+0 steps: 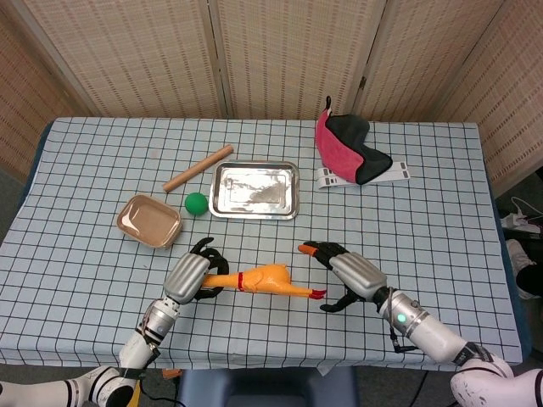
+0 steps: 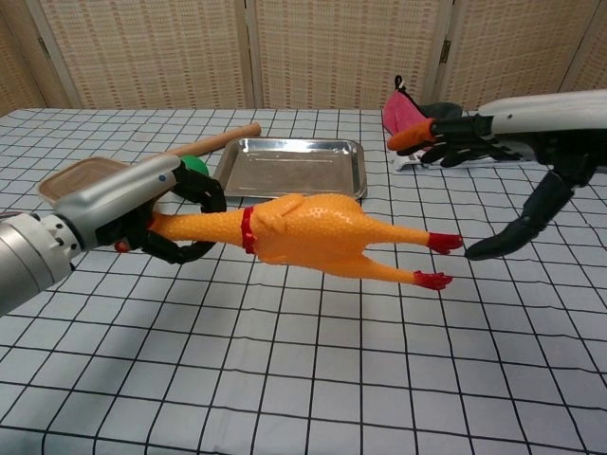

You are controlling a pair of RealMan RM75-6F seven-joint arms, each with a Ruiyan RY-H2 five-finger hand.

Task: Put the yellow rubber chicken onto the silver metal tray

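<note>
- The left hand (image 1: 191,276) grips the chicken (image 1: 265,279) by its neck end — in the chest view the fingers (image 2: 194,190) curl around the neck and the body hangs clear above the tabletop (image 2: 313,379).
- The chicken lies near the middle of the head view, below the tray (image 1: 254,190), its red feet pointing right.
- The right hand (image 1: 346,270) hovers just right of the feet with its fingers spread, grasping nothing; whether it touches them, I cannot tell.
- The tray sits bare at upper centre of the head view.
- Left of the tray: a green ball (image 1: 196,203), a wooden stick (image 1: 198,168) and a brown container (image 1: 149,221).
- At upper right — a pink and black cloth (image 1: 346,153) on a white holder (image 1: 392,175).
</note>
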